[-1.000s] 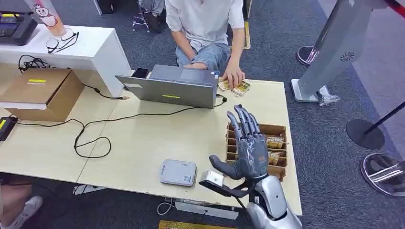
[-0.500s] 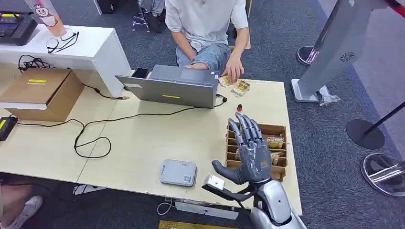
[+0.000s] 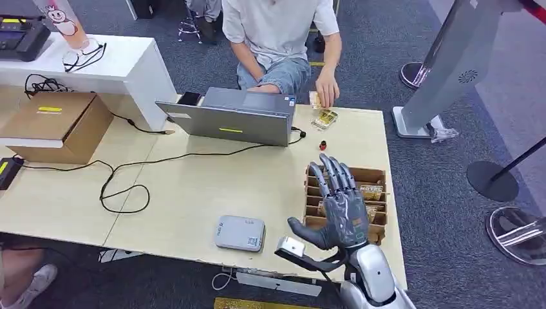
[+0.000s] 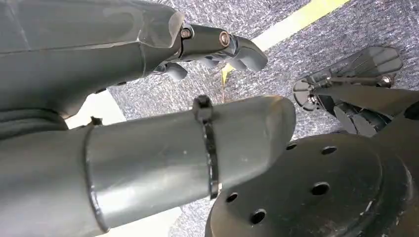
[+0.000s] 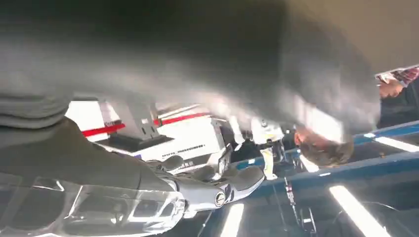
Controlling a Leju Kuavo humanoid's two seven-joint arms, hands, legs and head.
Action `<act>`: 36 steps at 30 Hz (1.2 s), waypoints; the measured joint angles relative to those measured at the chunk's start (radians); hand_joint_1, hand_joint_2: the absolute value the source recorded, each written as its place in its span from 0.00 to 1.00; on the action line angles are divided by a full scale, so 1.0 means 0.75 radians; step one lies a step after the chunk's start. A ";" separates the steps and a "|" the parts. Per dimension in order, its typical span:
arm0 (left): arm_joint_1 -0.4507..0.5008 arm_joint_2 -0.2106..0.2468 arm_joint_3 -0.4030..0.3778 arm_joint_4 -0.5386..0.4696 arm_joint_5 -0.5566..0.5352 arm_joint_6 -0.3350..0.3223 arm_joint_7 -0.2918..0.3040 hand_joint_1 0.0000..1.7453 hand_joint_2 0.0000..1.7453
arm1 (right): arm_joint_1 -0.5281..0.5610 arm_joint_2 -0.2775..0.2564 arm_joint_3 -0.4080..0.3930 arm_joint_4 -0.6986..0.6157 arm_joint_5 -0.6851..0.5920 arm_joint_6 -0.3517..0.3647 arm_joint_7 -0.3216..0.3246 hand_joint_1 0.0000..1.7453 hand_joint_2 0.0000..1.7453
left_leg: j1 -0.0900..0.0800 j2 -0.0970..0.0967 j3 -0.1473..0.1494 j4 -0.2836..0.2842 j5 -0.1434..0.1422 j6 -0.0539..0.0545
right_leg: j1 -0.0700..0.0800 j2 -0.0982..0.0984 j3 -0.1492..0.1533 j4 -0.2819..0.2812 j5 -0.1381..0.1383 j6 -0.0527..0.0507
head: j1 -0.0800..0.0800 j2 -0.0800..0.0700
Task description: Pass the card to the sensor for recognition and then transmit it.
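— Right hand (image 3: 338, 207)?
— Raised over the near right part of the desk (image 3: 193, 193), fingers (image 3: 329, 168) spread and pointing away, thumb out toward the sensor (image 3: 240, 233). Nothing in it. Hovering in front of the slotted card box (image 3: 370, 196).

— Left hand (image 4: 148, 64)?
— Down beside the body in the left wrist view, above grey carpet (image 4: 306, 54) with a yellow stripe. Fingers open and nearly straight, nothing between them.

— Cards?
— Several standing in the slots of the brown card box, just behind the right hand. One card (image 3: 315, 99) pinched in the person's hand (image 3: 327, 88) at the far desk edge, another small stack (image 3: 324, 119) lying flat just beside the laptop (image 3: 235, 116). Tiny red thing (image 3: 323, 145) between that stack and the box.

— Sensor?
— Flat grey pad near the front edge, left of the right hand, well apart from every card.

— Elsewhere?
— Black cable (image 3: 122, 180) looping across the desk, cardboard box (image 3: 58, 125) at far left.
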 joint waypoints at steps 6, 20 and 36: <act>-0.001 -0.005 0.030 -0.004 -0.029 -0.002 -0.001 0.00 0.00 | 0.001 -0.001 -0.027 0.009 0.021 0.015 0.026 0.00 1.00 | 0.000 0.000 0.000 0.000 0.000 0.000 | 0.000 0.000 0.000 0.000 0.000 0.000 | 0.000 0.000; -0.004 -0.005 0.052 -0.005 -0.061 -0.004 -0.001 0.00 0.00 | -0.001 -0.001 -0.061 0.043 0.045 0.054 0.065 0.00 1.00 | 0.000 0.000 0.000 0.000 0.000 0.000 | 0.000 0.000 0.000 0.000 0.000 0.000 | 0.000 0.000; -0.007 -0.009 0.074 -0.005 -0.090 -0.001 -0.006 0.00 0.00 | 0.000 -0.001 -0.089 0.044 0.065 0.136 0.101 0.00 1.00 | 0.000 0.000 0.000 0.000 0.000 0.000 | 0.000 0.000 0.000 0.000 0.000 0.000 | 0.000 0.000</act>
